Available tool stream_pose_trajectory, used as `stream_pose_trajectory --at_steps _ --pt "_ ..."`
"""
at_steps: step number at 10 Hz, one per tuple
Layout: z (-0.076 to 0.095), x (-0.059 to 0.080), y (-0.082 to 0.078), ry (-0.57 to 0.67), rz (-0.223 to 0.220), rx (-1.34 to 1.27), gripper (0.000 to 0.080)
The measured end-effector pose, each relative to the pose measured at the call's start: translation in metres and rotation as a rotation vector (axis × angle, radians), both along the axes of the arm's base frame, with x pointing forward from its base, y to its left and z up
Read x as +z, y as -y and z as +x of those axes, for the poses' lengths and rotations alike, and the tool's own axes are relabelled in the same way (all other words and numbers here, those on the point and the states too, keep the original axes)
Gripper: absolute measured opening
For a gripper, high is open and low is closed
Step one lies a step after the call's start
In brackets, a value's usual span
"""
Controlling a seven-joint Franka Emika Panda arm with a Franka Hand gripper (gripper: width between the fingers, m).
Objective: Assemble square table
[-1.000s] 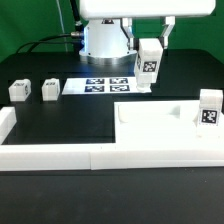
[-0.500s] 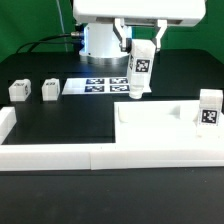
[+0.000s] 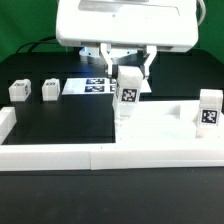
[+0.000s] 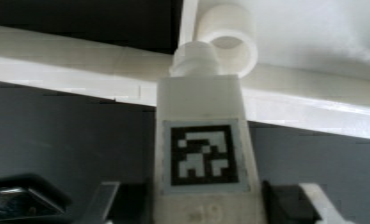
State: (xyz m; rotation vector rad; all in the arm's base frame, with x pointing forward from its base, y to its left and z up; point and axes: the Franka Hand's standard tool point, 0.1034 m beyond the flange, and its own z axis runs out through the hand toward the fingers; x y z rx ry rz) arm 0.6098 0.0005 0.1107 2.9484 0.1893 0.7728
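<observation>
The tabletop (image 3: 160, 128) lies along the counter's (image 3: 70, 115) front edge, toward the exterior view's right, with a standing leg (image 3: 209, 108) on its right side. The claw (image 3: 128, 76) clamps the held leg (image 3: 128, 98) upright over the tabletop's near left corner, probably to seat it there. Half a second ago it hung higher and further right. Two spare legs (image 3: 20, 90) wait near the counter's left edge.

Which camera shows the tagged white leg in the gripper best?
The wrist view: the small white plastic tagged leg fills the frame, tag large, rounded tip by the rim of the white square tray-like tabletop. The exterior view shows it small, upright under the gripper, at the tabletop's corner.
</observation>
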Motion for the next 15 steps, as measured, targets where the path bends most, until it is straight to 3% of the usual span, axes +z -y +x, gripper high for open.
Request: stream_pose_trajectory --at_steps 4,11,13,15 --pt "0.002 -0.018 -0.013 -0.011 -0.008 0.023 0.0294" --pt "-0.001 -0.026 -0.015 0.009 -0.017 0.033 0.0302" --pt "-0.001 -0.026 -0.015 0.009 -0.017 0.033 0.0610" --pt "-0.001 -0.026 -0.015 0.009 -0.017 0.034 0.0647"
